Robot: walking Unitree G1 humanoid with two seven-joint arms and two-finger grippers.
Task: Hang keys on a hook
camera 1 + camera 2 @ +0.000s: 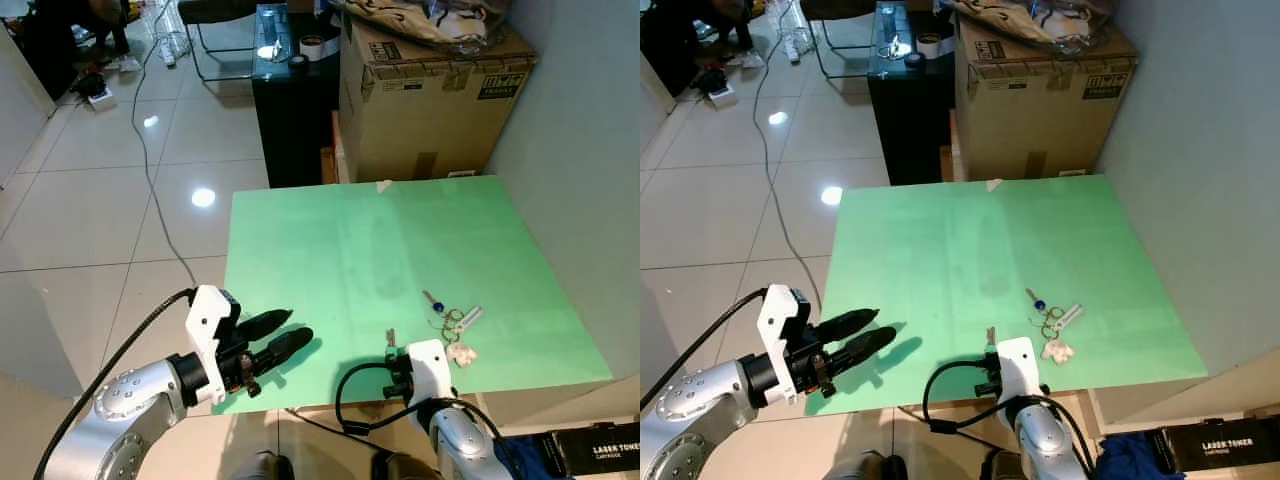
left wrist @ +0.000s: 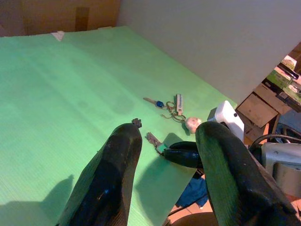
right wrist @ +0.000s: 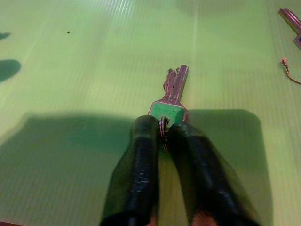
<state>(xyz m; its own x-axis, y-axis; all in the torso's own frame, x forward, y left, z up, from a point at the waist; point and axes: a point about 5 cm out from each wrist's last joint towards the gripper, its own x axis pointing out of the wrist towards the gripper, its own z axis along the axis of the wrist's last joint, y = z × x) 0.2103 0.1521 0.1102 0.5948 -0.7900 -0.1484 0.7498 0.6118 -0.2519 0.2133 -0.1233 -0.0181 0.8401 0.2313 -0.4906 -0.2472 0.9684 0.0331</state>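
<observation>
Right claw (image 3: 162, 134) pinches green-headed keys (image 3: 172, 96) at lower centre over the worktop (image 1: 330, 240); left claw (image 1: 282, 332) gapes wide, lower left.

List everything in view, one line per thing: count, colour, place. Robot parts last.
Table: 1, green top, before the robot.
Green-headed keys: 1 small set, silver blades, near table edge, pinched in the right gripper.
Key bunch: 1, blue-headed key, silver tag, pale charm, lying on the table's right side.
Cardboard box: 1, brown, behind the table.
Cabinet: 1, black, left of the box.
Cable: 1, grey, on the tiled floor.
Left gripper: black fingers open, at the table's near left corner.
Right gripper: black fingers shut.
</observation>
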